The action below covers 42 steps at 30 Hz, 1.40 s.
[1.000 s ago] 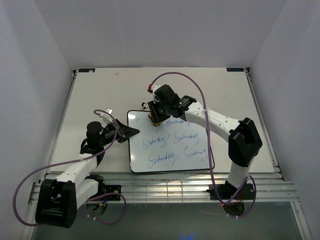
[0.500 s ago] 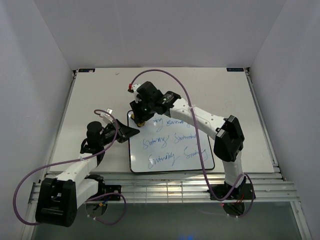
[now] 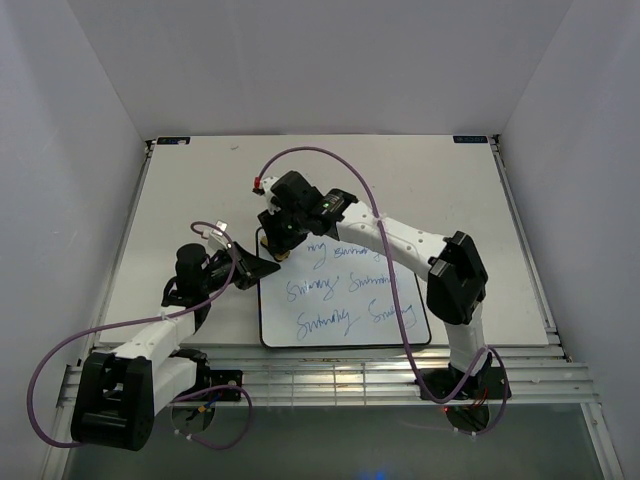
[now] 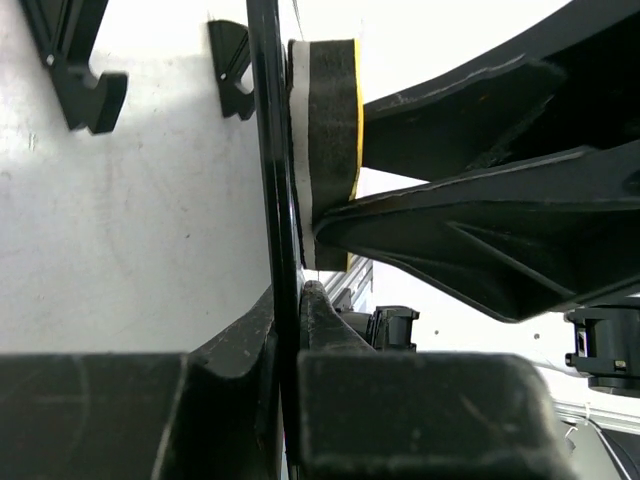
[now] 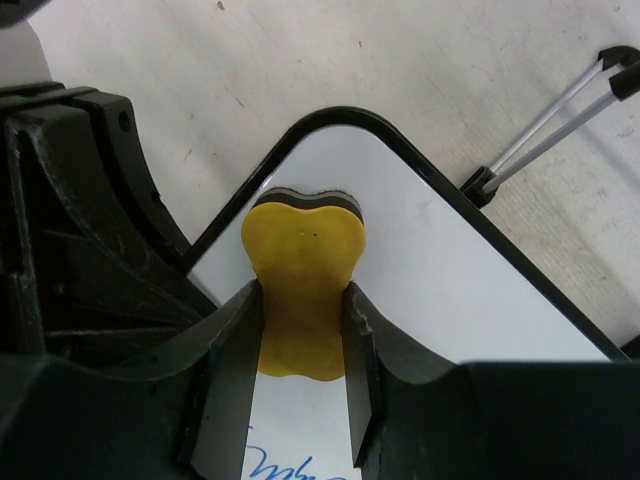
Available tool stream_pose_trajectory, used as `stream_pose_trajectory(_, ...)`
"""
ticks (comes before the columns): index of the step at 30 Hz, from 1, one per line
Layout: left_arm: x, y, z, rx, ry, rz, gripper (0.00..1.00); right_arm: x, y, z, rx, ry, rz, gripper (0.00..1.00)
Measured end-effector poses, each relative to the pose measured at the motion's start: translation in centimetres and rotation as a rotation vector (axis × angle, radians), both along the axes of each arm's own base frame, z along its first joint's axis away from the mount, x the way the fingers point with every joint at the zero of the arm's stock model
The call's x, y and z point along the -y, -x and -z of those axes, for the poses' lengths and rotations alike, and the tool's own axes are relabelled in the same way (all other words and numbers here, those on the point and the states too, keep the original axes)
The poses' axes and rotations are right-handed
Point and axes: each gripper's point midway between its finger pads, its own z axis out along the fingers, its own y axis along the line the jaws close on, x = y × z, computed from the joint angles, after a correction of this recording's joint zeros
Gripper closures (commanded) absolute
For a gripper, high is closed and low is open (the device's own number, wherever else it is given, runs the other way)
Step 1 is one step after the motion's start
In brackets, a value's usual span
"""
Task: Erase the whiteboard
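The whiteboard [image 3: 345, 303] is propped up above the table, with rows of blue cursive across its middle and lower part. My left gripper [image 3: 265, 266] is shut on the board's black left frame [image 4: 270, 150], which runs edge-on between the jaws of that gripper [image 4: 290, 295]. My right gripper [image 3: 278, 243] is over the board's top left corner, shut on a yellow eraser [image 5: 303, 240] with a black felt base. The eraser [image 4: 330, 150] rests on the white surface just inside the rounded corner [image 5: 400, 190]. Blue writing [image 5: 290, 465] shows just to the right of the right gripper [image 5: 303, 300].
A slatted metal rail [image 3: 330, 375] runs along the table's near edge between the arm bases. Purple cables [image 3: 310, 155] loop over both arms. Thin metal rods with a black clip [image 5: 545, 130] lie on the table beyond the board's corner. White walls enclose the table.
My right gripper has slid the eraser left along the board's top edge, from the top middle to the top left corner. The left part of the top row of writing is gone. The left gripper has not moved.
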Motion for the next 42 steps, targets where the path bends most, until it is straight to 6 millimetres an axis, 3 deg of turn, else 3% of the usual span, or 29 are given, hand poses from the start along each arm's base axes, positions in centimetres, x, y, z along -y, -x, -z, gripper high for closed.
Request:
stream_pose_trajectory(5,-0.1,0.3,0.7,-0.045,-0.004,-0.007,1.00,3.7,-0.1,2.5,-0.040,0.027,0.046,0.66)
stream_pose_trajectory(12,-0.1,0.3,0.8,-0.049,-0.006,-0.010,1.00,12.3,-1.6,5.9,-0.116,0.062,0.195,0.66)
stream_pose_trajectory(17,-0.1,0.3,0.8,-0.047,-0.007,-0.012,1.00,15.2,-2.0,6.9,-0.139,0.062,0.248,0.66)
stream_pose_trajectory(27,-0.1,0.3,0.8,-0.047,-0.007,-0.013,1.00,14.6,-1.5,6.6,-0.157,0.043,0.218,0.66)
stream_pose_trajectory(36,-0.2,0.4,0.8,-0.045,-0.008,-0.017,1.00,8.5,2.3,4.3,-0.128,0.012,0.059,0.66)
stream_pose_trajectory(42,-0.2,0.4,0.9,-0.050,-0.010,-0.022,1.00,7.5,3.3,4.0,-0.124,0.008,0.037,0.66)
